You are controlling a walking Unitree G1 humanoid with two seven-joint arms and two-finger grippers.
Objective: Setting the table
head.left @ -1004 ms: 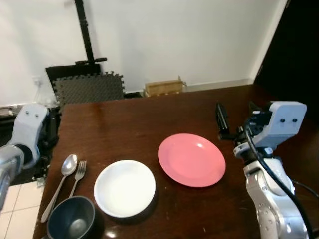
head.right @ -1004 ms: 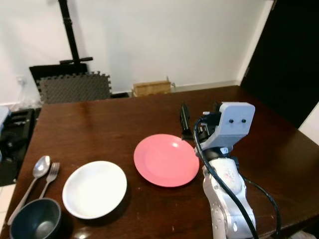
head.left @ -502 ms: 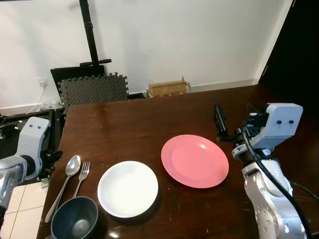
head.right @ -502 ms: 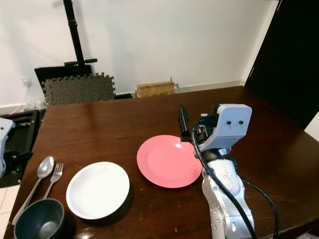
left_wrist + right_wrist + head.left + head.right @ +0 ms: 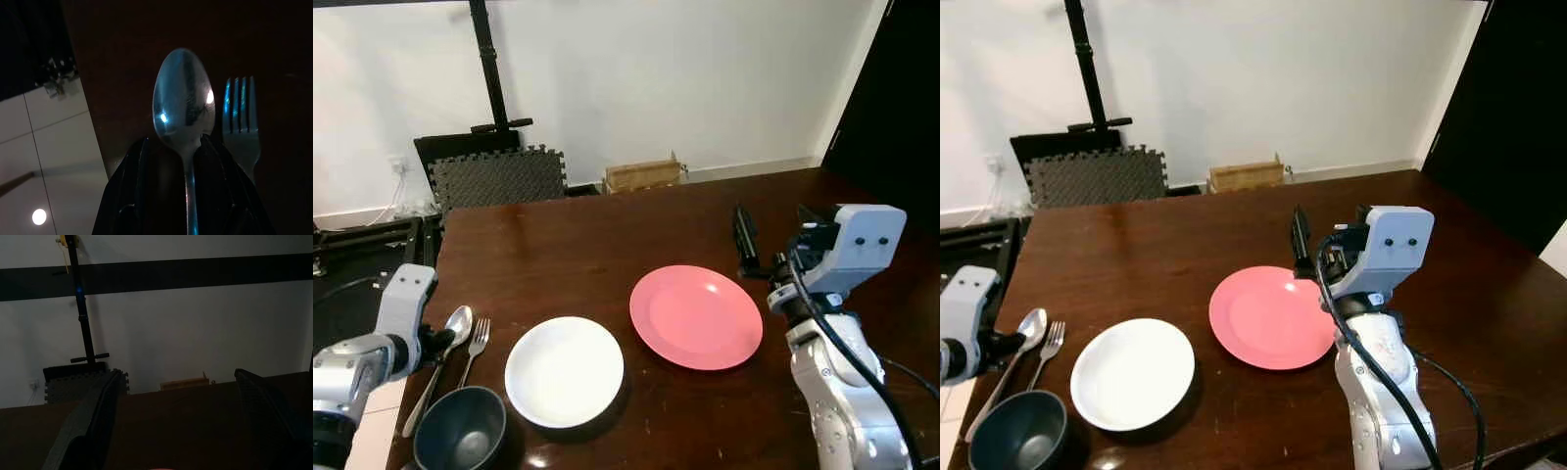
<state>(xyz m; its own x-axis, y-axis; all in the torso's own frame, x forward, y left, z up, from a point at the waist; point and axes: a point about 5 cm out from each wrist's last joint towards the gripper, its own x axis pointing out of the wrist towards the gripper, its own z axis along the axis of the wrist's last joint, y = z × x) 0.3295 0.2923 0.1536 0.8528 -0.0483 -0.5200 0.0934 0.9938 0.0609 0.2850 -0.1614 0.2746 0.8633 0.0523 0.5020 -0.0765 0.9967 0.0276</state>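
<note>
Since the earlier frame the left claw (image 5: 438, 340) has reached the spoon (image 5: 449, 330) on the worktop (image 5: 587, 255). Left wrist view: parted fingers (image 5: 133, 169) straddle the spoon handle, fork (image 5: 240, 122) just beside. Right wrist view: right claw (image 5: 181, 416) spread wide, empty.

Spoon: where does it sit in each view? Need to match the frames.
Left eye view: spoon at the table's near left edge, left gripper at its handle.
Right eye view: spoon far left, same edge.
Left wrist view: spoon centre frame, bowl past the open fingers, handle running between them.
Right wrist view: faces the wall; not in it.
Shared landmark: the fork, lying just right of the spoon.
</note>
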